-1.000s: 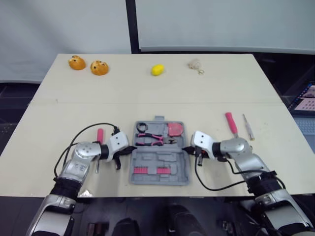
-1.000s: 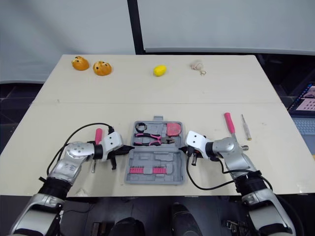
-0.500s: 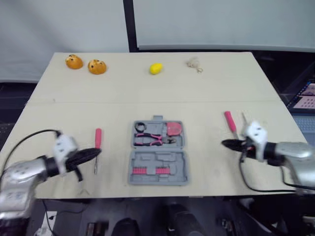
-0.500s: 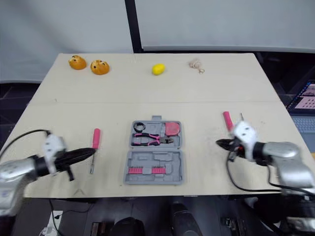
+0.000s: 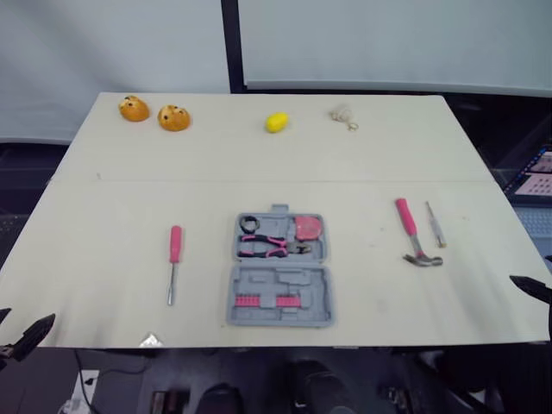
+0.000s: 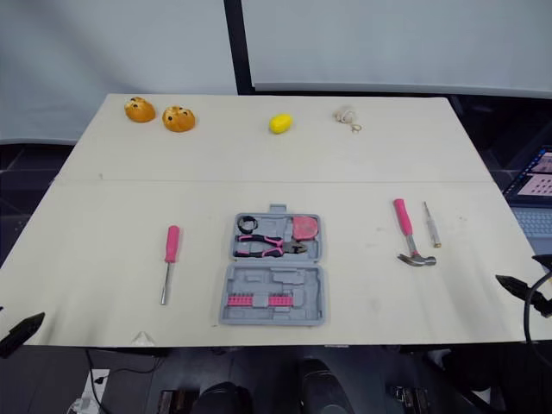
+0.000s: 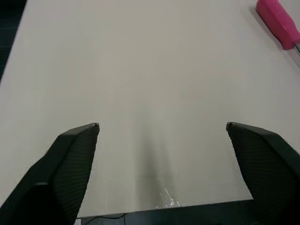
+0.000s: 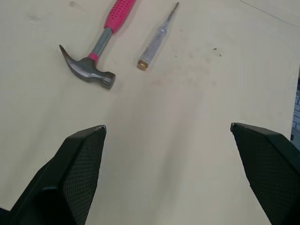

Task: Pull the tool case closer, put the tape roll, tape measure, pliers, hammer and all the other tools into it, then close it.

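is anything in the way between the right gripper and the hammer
Nothing visible. The right gripper is open near the table edge, with bare table up to the hammer. The thin tester pen lies beside the hammer, not touching it.

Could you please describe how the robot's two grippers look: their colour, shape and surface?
The left gripper and the right gripper look alike. Each has two matte black fingers, broad at the base and narrowing to a blunt, angled tip. Their inner faces carry a fine mesh-like grip texture. I see no markings on them. A thin black cable loops beside the right gripper.
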{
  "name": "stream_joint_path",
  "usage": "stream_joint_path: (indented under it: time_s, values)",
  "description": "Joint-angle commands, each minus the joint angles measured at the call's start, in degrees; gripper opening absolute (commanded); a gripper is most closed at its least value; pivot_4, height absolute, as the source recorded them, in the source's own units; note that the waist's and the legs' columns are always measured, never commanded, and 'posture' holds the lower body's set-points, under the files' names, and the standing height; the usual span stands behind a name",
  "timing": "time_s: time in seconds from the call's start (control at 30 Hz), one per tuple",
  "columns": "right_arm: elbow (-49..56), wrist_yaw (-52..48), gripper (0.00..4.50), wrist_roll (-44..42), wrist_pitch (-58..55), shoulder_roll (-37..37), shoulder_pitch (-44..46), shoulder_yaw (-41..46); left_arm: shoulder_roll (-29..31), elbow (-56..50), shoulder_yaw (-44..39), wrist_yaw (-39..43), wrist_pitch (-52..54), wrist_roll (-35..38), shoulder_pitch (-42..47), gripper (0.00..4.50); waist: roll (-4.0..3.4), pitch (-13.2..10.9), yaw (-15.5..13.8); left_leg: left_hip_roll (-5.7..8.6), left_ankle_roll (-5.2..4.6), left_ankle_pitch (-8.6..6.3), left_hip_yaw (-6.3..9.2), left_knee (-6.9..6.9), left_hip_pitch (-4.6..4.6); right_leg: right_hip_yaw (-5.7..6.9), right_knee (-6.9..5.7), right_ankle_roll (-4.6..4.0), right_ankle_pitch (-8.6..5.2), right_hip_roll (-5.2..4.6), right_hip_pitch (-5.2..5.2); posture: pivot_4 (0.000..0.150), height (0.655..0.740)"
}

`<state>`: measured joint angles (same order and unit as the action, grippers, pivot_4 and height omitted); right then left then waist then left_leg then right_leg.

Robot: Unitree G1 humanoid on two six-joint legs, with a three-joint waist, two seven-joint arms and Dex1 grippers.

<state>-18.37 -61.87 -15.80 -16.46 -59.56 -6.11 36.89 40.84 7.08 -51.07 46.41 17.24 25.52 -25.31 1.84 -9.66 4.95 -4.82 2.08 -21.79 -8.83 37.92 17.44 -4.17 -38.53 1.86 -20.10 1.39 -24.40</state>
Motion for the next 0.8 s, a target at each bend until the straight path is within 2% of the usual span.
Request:
stream_joint_path:
  time_s: [0.03,0.4,0.63,0.8]
  values:
    - [-0.02,0.74,4.5,-0.7,1.66,-0.76,-0.1,1.93,-0.1,-0.54,-0.76,-1.64,-0.73,0.31,0.19,4.46,0.0,0.0,0.0,0.0,-0.01,-0.01,-0.01,0.0,0.01,-0.01,0.01,0.01,0.0,0.0,0.0,0.15,0.74]
    - [7.8,2.48,4.5,-4.38,-2.06,1.3,1.6,0.94,-1.1,-9.45,2.26,-6.05,5.01,2.92,3.2,4.46,-0.02,-0.01,0.04,-0.01,0.02,-0.02,-0.02,0.0,0.0,-0.02,-0.02,0.04,0.03,0.0,0.0,0.15,0.74]
    - [17.92,2.33,4.5,-10.24,-9.49,2.13,4.47,-1.5,-3.67,-22.95,5.08,-14.25,14.16,5.0,5.31,4.46,-0.02,-0.01,-0.05,-0.01,0.03,-0.02,-0.01,0.0,0.01,-0.05,-0.03,0.09,0.05,0.0,0.02,0.15,0.74]
    - [26.11,2.5,4.5,-15.23,-15.19,2.87,8.42,-6.08,-7.76,-35.98,8.54,-22.87,23.78,8.06,6.6,4.46,-0.02,-0.01,-0.07,-0.01,0.04,-0.01,0.01,0.01,0.02,-0.07,-0.03,0.1,0.06,0.0,0.03,0.15,0.74]
